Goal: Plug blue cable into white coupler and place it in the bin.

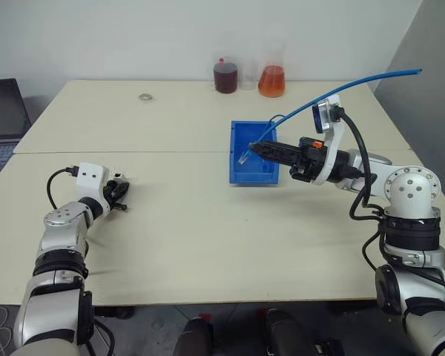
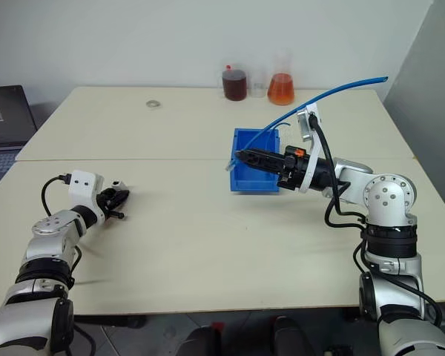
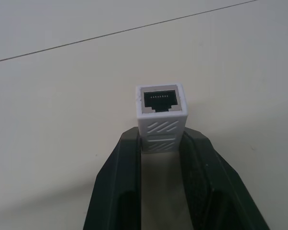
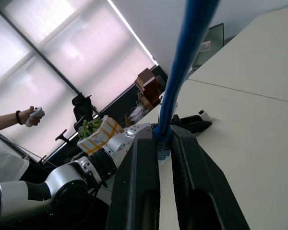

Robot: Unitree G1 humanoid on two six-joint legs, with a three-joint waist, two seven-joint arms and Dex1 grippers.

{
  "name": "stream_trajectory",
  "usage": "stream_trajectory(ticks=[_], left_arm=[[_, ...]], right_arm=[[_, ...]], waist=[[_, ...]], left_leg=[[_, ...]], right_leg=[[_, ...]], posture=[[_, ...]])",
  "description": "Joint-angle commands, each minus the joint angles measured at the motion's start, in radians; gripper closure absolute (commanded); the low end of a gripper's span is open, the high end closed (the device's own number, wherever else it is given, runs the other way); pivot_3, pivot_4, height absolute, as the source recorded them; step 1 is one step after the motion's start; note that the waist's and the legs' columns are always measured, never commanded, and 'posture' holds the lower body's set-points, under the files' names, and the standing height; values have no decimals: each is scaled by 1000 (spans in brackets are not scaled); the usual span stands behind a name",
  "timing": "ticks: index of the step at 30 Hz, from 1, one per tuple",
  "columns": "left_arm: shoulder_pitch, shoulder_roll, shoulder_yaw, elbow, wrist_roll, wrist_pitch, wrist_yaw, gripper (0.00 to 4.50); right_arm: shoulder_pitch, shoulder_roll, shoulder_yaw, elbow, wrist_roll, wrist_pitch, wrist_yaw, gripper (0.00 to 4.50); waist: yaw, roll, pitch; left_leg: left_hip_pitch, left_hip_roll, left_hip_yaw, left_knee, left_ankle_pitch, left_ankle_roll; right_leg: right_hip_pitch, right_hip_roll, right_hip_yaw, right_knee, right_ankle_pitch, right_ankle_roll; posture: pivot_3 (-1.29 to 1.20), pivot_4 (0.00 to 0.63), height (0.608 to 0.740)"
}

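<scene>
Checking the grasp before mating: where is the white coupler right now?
The white coupler sits between the left gripper fingers on the table's left side, socket facing outward, far from the bin.

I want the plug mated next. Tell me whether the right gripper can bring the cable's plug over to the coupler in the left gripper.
Probably yes. The right gripper holds the blue cable above the bin, plug toward the left gripper, which clamps the white coupler. Bare table lies between; both arms must close the gap.

A pale desk (image 1: 193, 222) carries the bin (image 1: 254, 153) near its middle. Two flasks (image 1: 248, 76) stand at the far edge. A small ring (image 1: 144, 96) lies nearby.
</scene>
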Motion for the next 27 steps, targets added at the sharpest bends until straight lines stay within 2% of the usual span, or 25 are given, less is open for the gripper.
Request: stream_trajectory(ticks=[1, 7, 9, 11, 15, 19, 23, 27], left_arm=[[12, 4, -2, 46, 17, 0, 4, 3720], [-4, 5, -10, 60, 25, -20, 1, 3720], [0, 4, -43, 0, 42, -37, -36, 3720], [12, 0, -76, -92, 44, -44, -107, 3720], [73, 17, -190, -425, -6, -76, -387, 3720], [130, 36, -282, -731, -106, -24, -629, 3720], [137, 13, -350, -789, -115, -32, -727, 3720], [128, -23, -423, -744, -78, -68, -784, 3720]], right_arm=[[2, 3, -37, -49, 29, -6, -13, 4409], [3, 5, -36, -47, 25, -7, -16, 4409], [2, 2, -35, -48, 23, -8, -14, 4409], [1, -2, -33, -48, 17, -10, -11, 4409], [-7, -19, -26, -41, 6, -4, 4, 4409], [-5, -49, 4, -50, -20, -5, 45, 4409], [10, -47, 34, -76, -55, -28, 62, 4409], [95, -89, 153, -178, -210, -145, 135, 4409]], waist=[[0, 0, 0], [-2, 1, -1], [-2, 1, -1], [-2, 1, -1], [6, 1, 0], [14, 1, 0], [7, 1, 0], [-1, 1, 0]], left_leg=[[0, 0, 0, 0, 0, 0], [0, 0, 0, 0, 0, 0], [0, 0, 0, 0, 0, 0], [0, 0, 0, 0, 0, 0], [-3, -1, -1, 0, 0, 0], [-6, -1, 0, 0, 1, -1], [-4, 0, 1, -1, 0, 0], [-4, 0, 0, -1, 0, 0]], right_leg=[[0, 0, 0, 0, 0, 0], [0, 0, 0, 0, 0, 0], [0, 0, 0, 0, 0, 0], [0, 0, 0, 0, 0, 0], [0, -1, -1, -2, 0, 0], [-2, -2, 0, -4, 0, 0], [-2, 0, 1, -5, 0, 0], [-2, 2, 1, -3, 0, 0]], posture=[[0, 150, 740], [0, 150, 740], [0, 150, 740], [0, 150, 740], [0, 150, 740], [0, 150, 740], [0, 150, 740], [0, 150, 740]])
